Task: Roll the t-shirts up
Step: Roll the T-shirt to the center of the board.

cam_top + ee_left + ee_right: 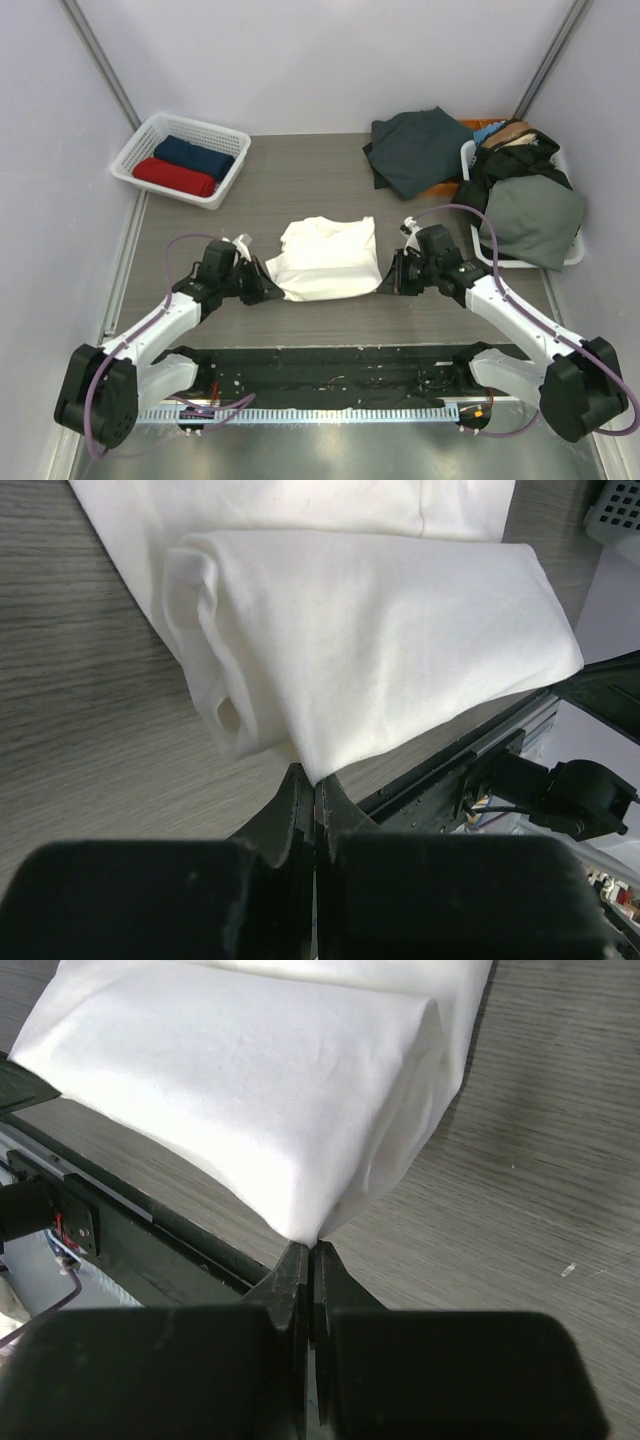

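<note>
A cream-white t-shirt (323, 258) lies mid-table, its near part folded over into a thick roll. My left gripper (268, 288) is shut on the roll's near left corner; in the left wrist view the cloth (370, 640) runs into the closed tips of the gripper (313, 780). My right gripper (383, 284) is shut on the near right corner, and the roll (270, 1090) ends between the tips of that gripper (312, 1250). A rolled navy t-shirt (193, 155) and a rolled red t-shirt (173, 177) lie in the white basket (225, 185) at the back left.
A dark green garment (415, 148) lies on the table at the back right. Beside it a white bin (573, 256) holds a heap of dark and grey-green clothes (530, 210). A black rail (330, 360) runs along the near edge between the arm bases.
</note>
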